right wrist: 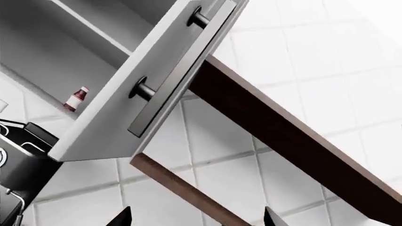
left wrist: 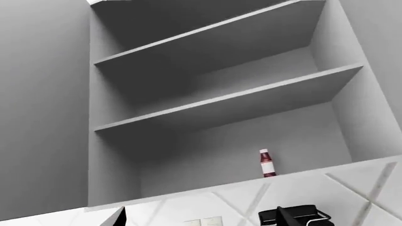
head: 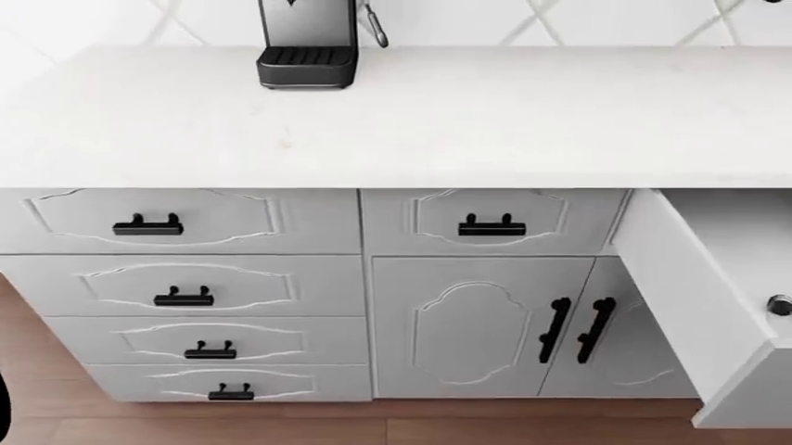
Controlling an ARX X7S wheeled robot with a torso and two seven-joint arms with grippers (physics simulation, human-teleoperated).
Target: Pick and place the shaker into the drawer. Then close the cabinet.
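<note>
So the drawer (head: pixel 674 278) is pulled out, well to the right of the coffee machine (head: pixel 307 56) and below the stone top. A small round thing in it (head: pixel 778 304) looks like the shaker, but it's cut off at the edge. The right gripper (right wrist: pixel 196 220) has its tips spread and empty; for the left one I can't tell. Probably the closing step: bring an arm down to the drawer front and push it into the cabinet (head: pixel 483 324).

Kitchen: white cabinet (head: pixel 371 297) under stone top, coffee machine (head: pixel 307 46), tiled wall (right wrist: pixel 314 61).
</note>
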